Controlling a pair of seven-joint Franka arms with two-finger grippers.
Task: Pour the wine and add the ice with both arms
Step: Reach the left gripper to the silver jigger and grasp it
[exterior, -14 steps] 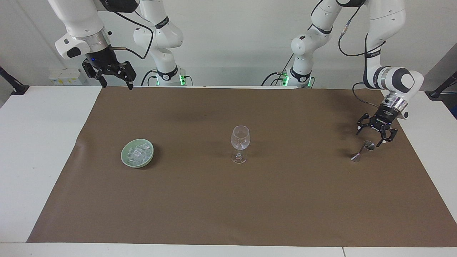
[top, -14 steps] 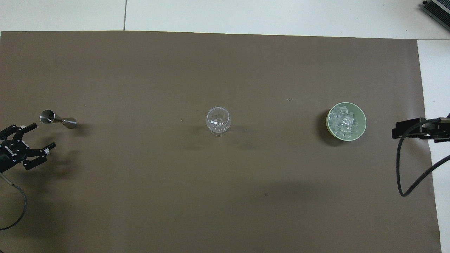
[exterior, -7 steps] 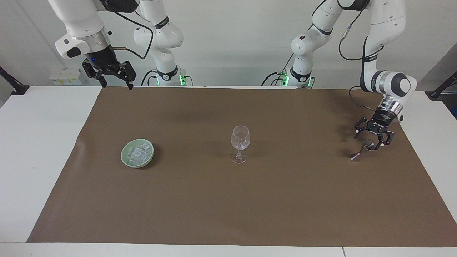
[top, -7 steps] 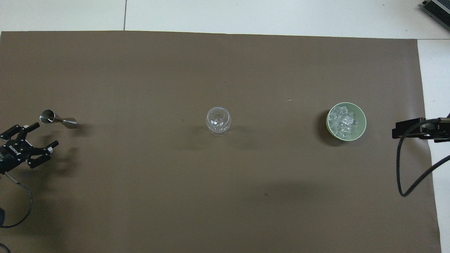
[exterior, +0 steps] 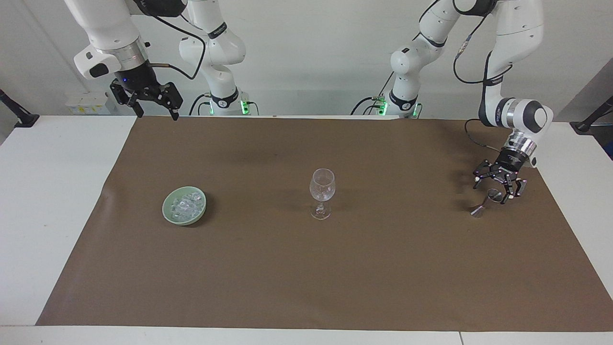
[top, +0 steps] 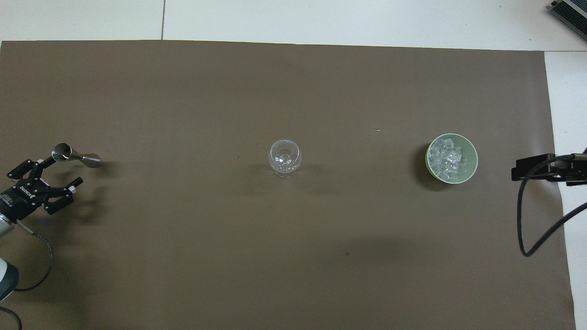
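A clear stemmed wine glass (exterior: 322,191) (top: 285,157) stands upright mid-table. Ice (exterior: 186,206) (top: 448,159) fills a green bowl (exterior: 166,212) (top: 474,153) toward the right arm's end. Toward the left arm's end stands a small metal jigger (exterior: 481,206) (top: 78,156). My left gripper (exterior: 496,190) (top: 62,171) is open, low and slanted, right by the jigger's upper cup, holding nothing. My right gripper (exterior: 152,106) waits open, raised over the mat's edge by the robots. No wine is in view.
A brown mat (exterior: 306,278) (top: 293,256) covers most of the white table (exterior: 52,201). The right arm's black cable (top: 527,215) hangs beside the bowl at the mat's edge.
My left gripper has come lower and closer to the jigger's upper cup, staying open. The right arm, glass, bowl and jigger have not moved.
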